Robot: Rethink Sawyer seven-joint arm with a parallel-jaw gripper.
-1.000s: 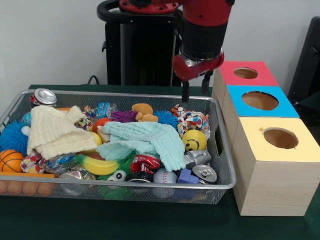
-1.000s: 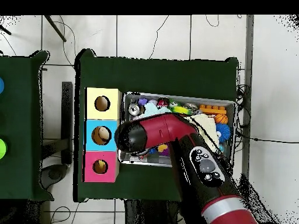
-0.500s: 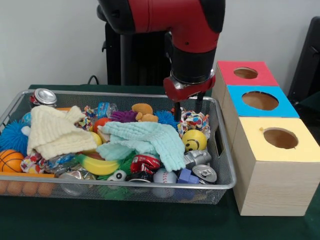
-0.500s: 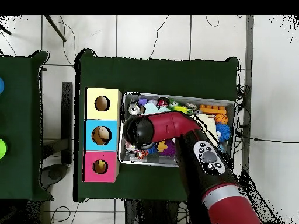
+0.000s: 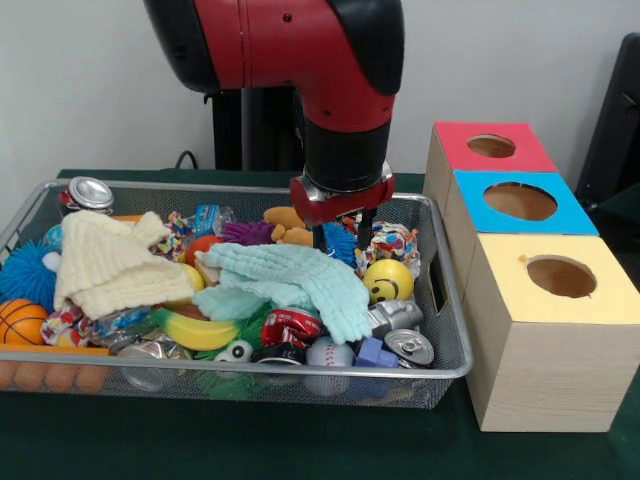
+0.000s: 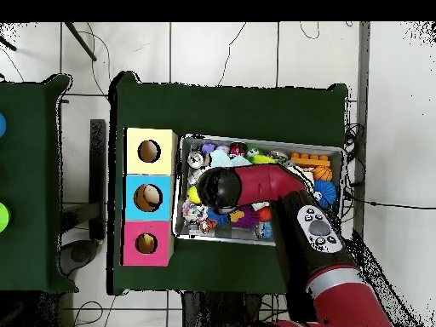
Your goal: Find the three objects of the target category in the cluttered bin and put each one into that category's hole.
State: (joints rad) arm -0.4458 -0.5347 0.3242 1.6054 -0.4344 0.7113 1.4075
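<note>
Cans lie low in the bin (image 5: 440,300): a red can (image 5: 290,326) below-left of the gripper (image 5: 340,238), a silver can (image 5: 408,346) below-right. Gripper hangs spread and empty above the green cloth (image 5: 300,280), which half-covers the red can. Boxes (image 5: 545,300) stand right, past the rim.

the arm (image 5: 290,45) is glossy red with rounded black joints. a black cylindrical wrist ends in a red flange above the gripper (image 5: 342,232), with two thin dark fingers. overhead, a grey button panel sits on the black link.
</note>
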